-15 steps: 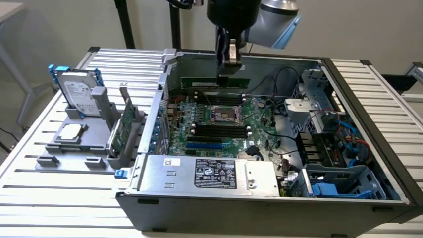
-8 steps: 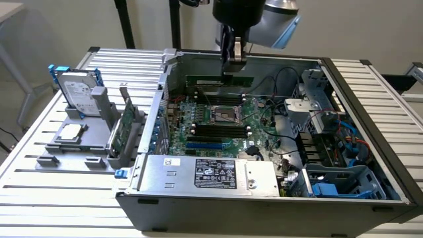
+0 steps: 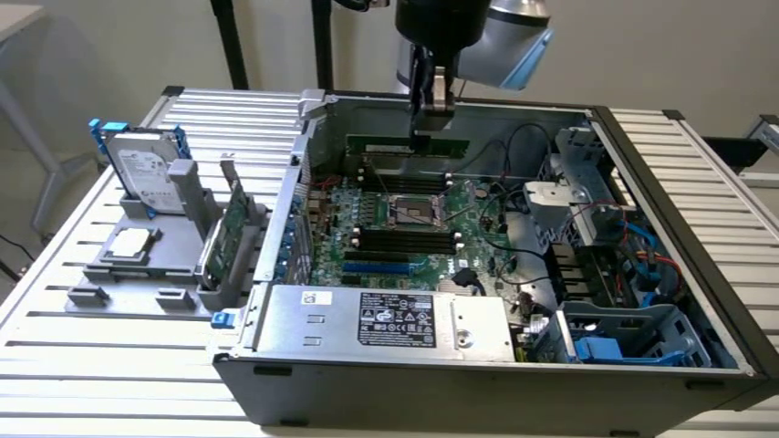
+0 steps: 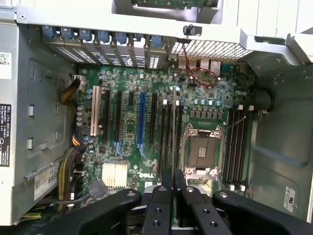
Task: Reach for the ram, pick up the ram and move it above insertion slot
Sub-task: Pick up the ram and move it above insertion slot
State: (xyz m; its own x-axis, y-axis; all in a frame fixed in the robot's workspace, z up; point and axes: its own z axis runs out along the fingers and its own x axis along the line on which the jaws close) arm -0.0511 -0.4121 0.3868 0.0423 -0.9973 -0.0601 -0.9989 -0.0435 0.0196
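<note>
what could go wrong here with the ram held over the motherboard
1. The pincer grips the ram only at its top edge, so it could tilt or slip onto the motherboard.
2. In the wrist view the ram hangs edge-on among several similar dark slots beside the CPU socket; slight misalignment could put it over the wrong slot or the socket.
3. Loose black cables run nearby and might snag the arm.

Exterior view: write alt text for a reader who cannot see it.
The gripper holds the ram above the motherboard inside an open computer case. A hard drive stands in a holder on the exterior view's left.
</note>
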